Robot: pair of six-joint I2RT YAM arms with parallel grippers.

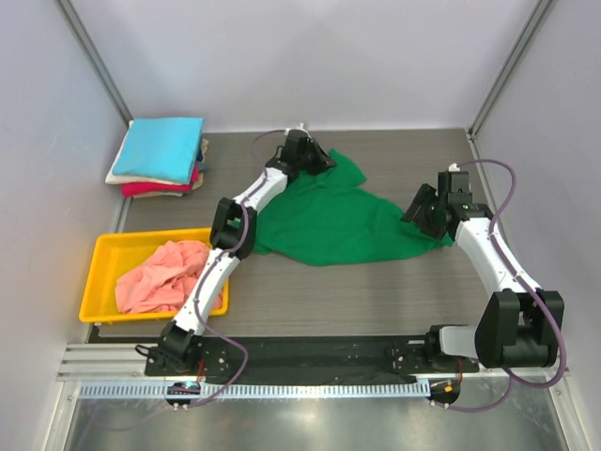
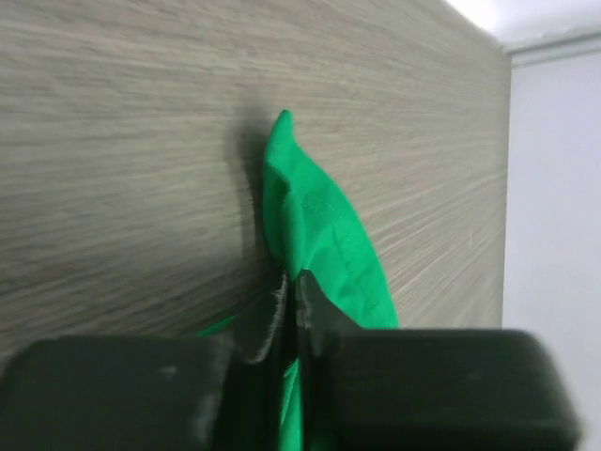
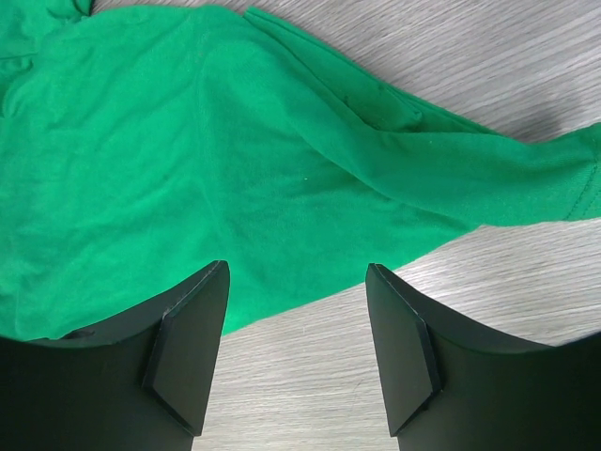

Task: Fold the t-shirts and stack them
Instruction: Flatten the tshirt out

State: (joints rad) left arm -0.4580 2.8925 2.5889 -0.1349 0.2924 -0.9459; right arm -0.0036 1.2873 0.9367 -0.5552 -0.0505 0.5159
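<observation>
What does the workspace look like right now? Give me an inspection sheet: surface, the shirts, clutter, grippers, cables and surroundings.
Surface: wood-grain table, no stains or spills seen.
Job's things: green t-shirt lies unfolded and rumpled mid-table; folded stack sits in the far-left corner, sky-blue on top, cream and red below; salmon-pink shirt is bunched in the yellow tray.
Clutter: nothing seen.
Grippers: left gripper is shut on the green t-shirt's far edge; right gripper is open at its right end.
Cables: purplish cables loop along both arms.
Surroundings: pale walls on three sides; metal rail at the near edge.
</observation>
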